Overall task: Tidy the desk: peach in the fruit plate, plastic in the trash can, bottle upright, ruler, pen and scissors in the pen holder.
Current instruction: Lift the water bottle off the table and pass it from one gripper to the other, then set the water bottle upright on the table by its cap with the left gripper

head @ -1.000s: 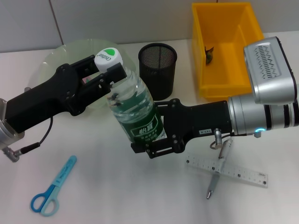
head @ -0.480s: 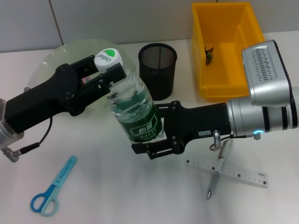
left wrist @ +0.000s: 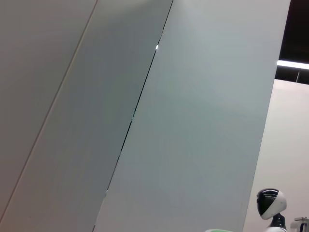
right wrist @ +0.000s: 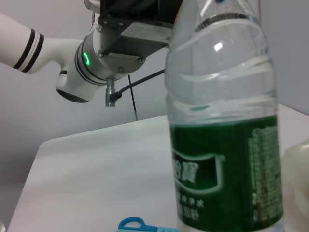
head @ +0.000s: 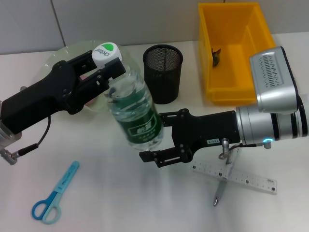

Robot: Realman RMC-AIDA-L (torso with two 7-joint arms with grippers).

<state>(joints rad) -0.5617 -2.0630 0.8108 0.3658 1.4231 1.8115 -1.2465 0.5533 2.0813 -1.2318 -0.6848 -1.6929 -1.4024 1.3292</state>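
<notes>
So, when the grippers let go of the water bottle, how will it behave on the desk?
The bottle looks tall and narrow, so it may tip easily. Its clear round body with a smooth green label seems slippery and apt to roll if it falls. The left gripper holds the neck; the right gripper is at the base.

Green-labelled clear bottle (head: pixel 135 113) tilted above table; scissors (head: pixel 54 193) flat

Both arms reach toward the middle of the head-view frame. The left claw (head: pixel 110 67), on a black arm slanting up from the left edge, is clamped at the cap and neck of the water bottle (head: pixel 136 116). The right claw (head: pixel 161 137), on a silver-and-black arm entering from the right edge, is spread apart beside the bottle's lower body, its fingers off the label.
</notes>
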